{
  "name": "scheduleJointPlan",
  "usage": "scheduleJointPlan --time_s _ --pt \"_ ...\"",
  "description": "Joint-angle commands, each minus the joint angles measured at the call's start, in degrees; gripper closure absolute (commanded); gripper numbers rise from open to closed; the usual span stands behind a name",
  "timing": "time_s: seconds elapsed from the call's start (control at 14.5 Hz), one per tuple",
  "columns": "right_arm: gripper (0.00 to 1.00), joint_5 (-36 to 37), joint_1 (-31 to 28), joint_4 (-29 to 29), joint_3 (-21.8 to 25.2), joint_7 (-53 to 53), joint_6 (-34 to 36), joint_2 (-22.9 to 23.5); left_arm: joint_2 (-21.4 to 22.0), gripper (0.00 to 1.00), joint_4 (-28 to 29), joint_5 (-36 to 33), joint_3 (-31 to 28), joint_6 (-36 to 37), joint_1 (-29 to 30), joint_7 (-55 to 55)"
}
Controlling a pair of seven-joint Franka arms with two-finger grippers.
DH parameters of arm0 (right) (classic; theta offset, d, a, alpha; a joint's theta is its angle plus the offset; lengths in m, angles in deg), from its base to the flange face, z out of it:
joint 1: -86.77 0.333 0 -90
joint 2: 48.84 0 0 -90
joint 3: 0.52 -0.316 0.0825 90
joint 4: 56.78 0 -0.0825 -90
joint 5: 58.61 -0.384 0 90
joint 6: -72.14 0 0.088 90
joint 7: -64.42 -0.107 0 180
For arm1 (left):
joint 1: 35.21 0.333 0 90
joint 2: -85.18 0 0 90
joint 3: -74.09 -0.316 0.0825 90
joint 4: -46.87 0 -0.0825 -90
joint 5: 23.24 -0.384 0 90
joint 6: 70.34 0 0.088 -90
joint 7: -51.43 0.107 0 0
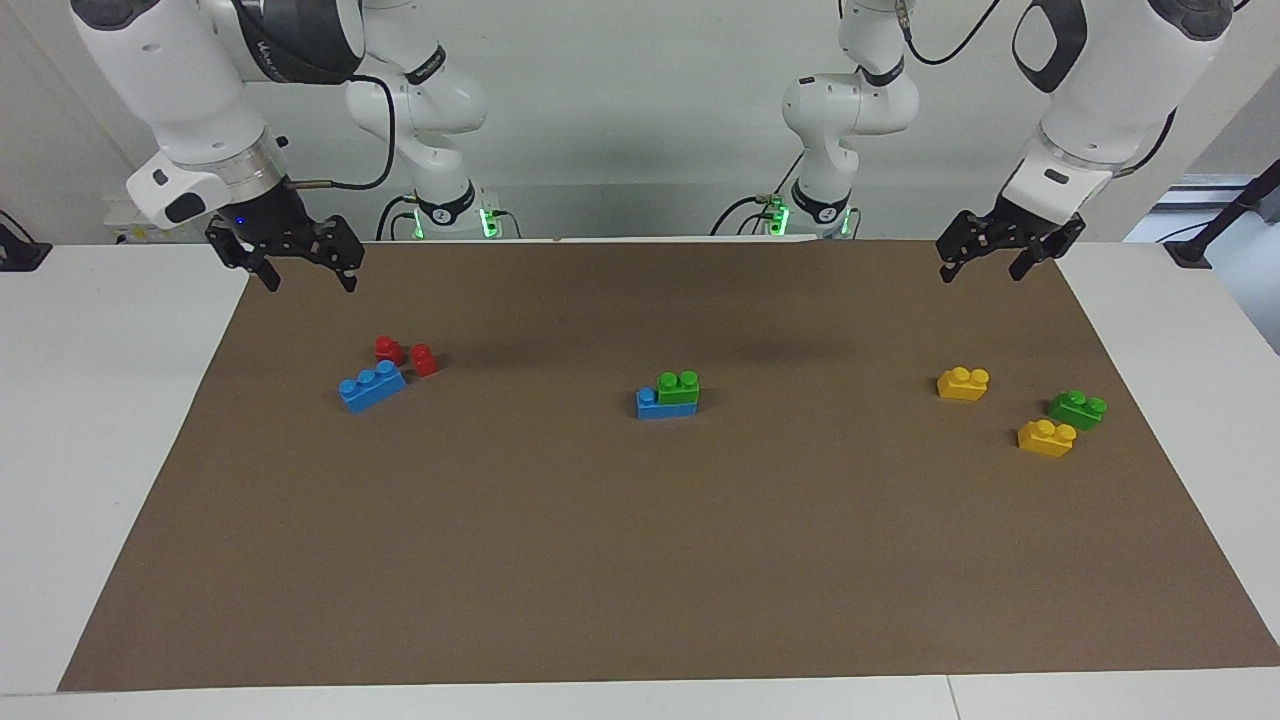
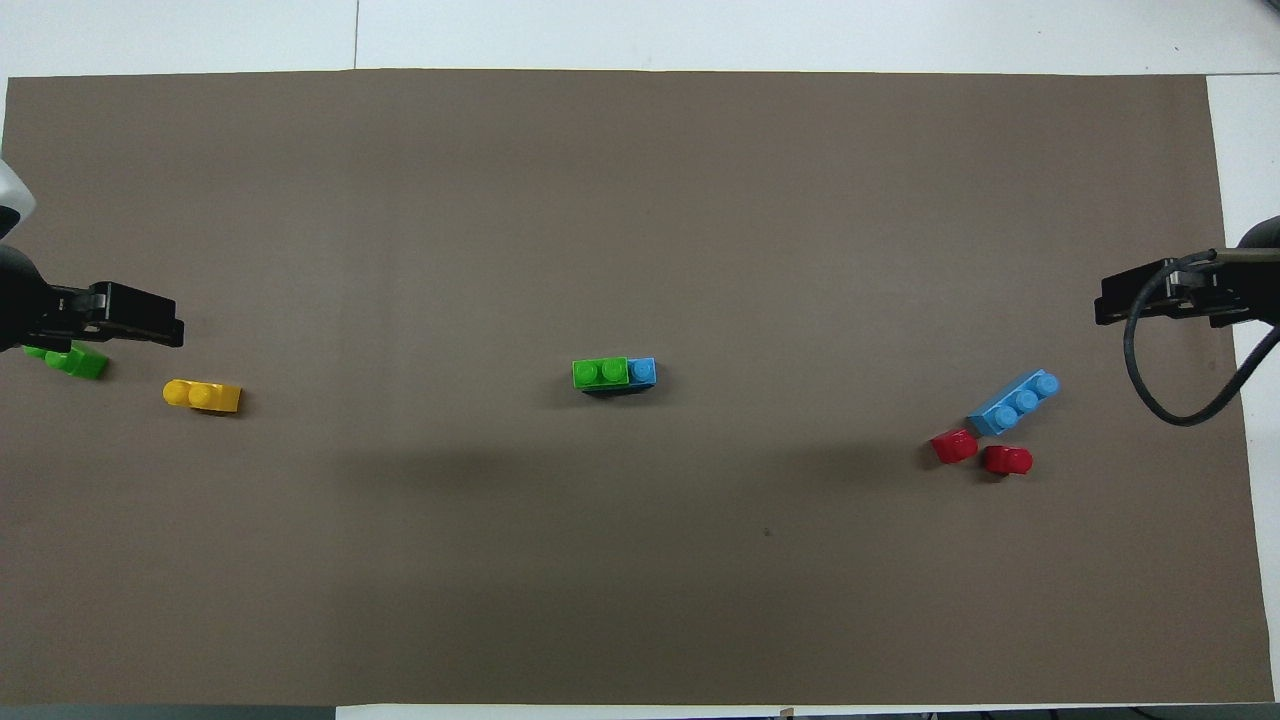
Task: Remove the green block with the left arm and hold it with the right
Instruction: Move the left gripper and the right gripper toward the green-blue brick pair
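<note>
The lime-green block [image 1: 678, 386] is stuck on top of a blue brick [image 1: 650, 405] in the middle of the brown mat; in the overhead view the green block [image 2: 600, 372] covers most of the blue brick [image 2: 642, 371]. My left gripper [image 1: 985, 268] is open and empty, in the air over the mat's edge at the left arm's end, and shows in the overhead view [image 2: 150, 325]. My right gripper [image 1: 308, 280] is open and empty, in the air over the right arm's end of the mat, and shows in the overhead view [image 2: 1130, 300].
A darker green brick [image 1: 1077, 409] and two yellow bricks [image 1: 963, 383] [image 1: 1046, 438] lie at the left arm's end. A loose blue three-stud brick [image 1: 372, 386] and two red pieces [image 1: 388, 349] [image 1: 425, 359] lie at the right arm's end.
</note>
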Motion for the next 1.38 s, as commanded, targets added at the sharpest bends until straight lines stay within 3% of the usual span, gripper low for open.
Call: scheduleJointPlan --time_s 0.0,0.28,0.48,0.69,0.83,0.97,1.31 --pt "0.0 -0.04 1.44 2.45 -1.02 -14.87 -2.75 -1.14 0.72 0.0 0.23 1.49 0.58 -0.69 0.06 -7.27" --pt "0.0 -0.48 9.7 6.14 -1.02 -44.41 -7.59 -0.44 1.59 0.0 2.24 1.49 1.81 -3.85 -2.75 -24.92" --pt "0.0 -6.43 13.57 7.99 -1.02 -63.85 -12.15 2.45 3.26 0.0 5.84 1.49 1.9 -4.91 -7.14 -40.03" --pt "0.0 -13.47 16.91 11.94 -1.02 -75.91 -21.01 5.0 6.33 0.0 12.16 1.49 1.9 -9.99 -12.76 -56.2" --pt "0.0 -20.58 18.76 14.57 -1.02 -81.03 -27.25 6.5 8.01 0.0 17.25 1.49 1.9 -16.92 -16.81 -69.56" --pt "0.01 -24.98 19.99 16.16 -1.02 -83.67 -31.14 8.34 7.93 0.0 18.68 1.49 1.9 -19.24 -19.54 -79.42" --pt "0.02 -29.31 22.99 17.84 -1.02 -84.65 -37.38 13.53 3.11 0.0 20.35 1.05 1.81 -24.95 -26.13 -103.68"
